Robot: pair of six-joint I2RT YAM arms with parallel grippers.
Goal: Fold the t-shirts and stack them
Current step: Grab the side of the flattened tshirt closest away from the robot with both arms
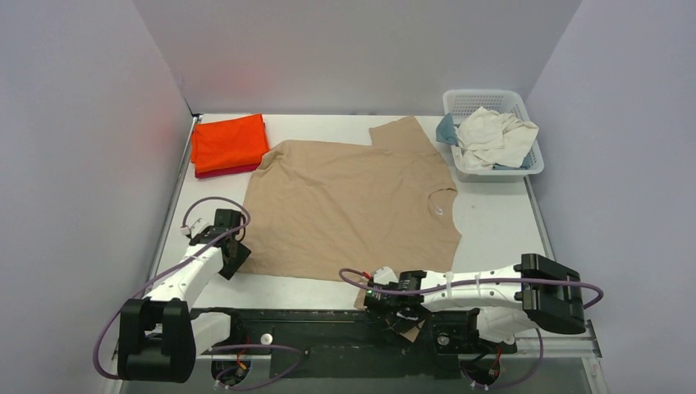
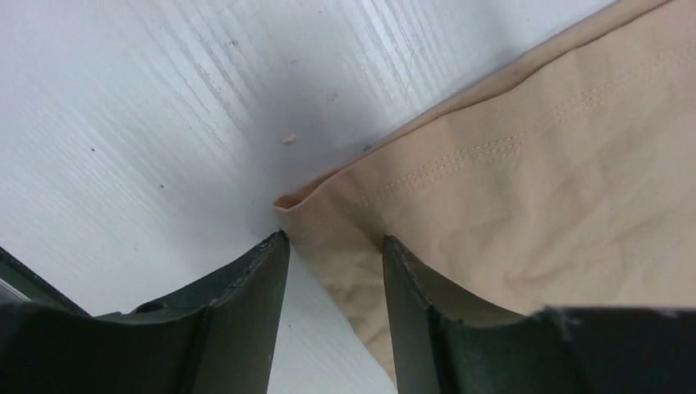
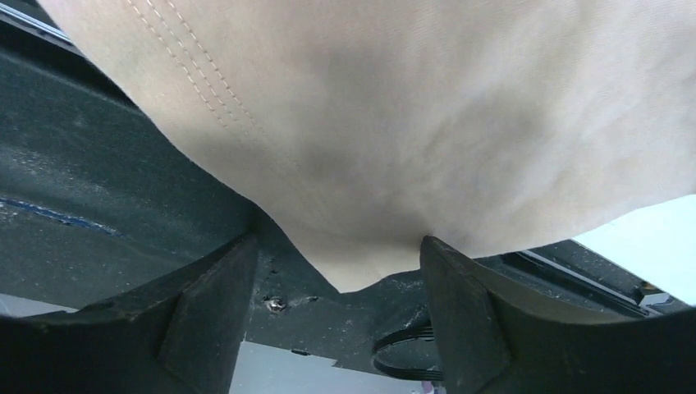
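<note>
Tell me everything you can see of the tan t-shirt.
The tan t-shirt is soft beige cloth, creased, spread flat mid-table, sideways: collar with a white label toward the right, hem toward the left, one sleeve pointing to the far side. Double stitching runs along its edges. Its near hem corner sits between the parted fingers of the left gripper; a near edge overhanging the dark base sits between those of the right gripper.

You look down on a white table (image 1: 492, 222) boxed in on three sides by plain, pale lilac-grey walls (image 1: 353, 49). The light is soft and even; the left wall (image 1: 82, 148) carries a faint reddish tint near the back corner. A black rail (image 1: 312, 328) runs along the table's near edge.
</note>
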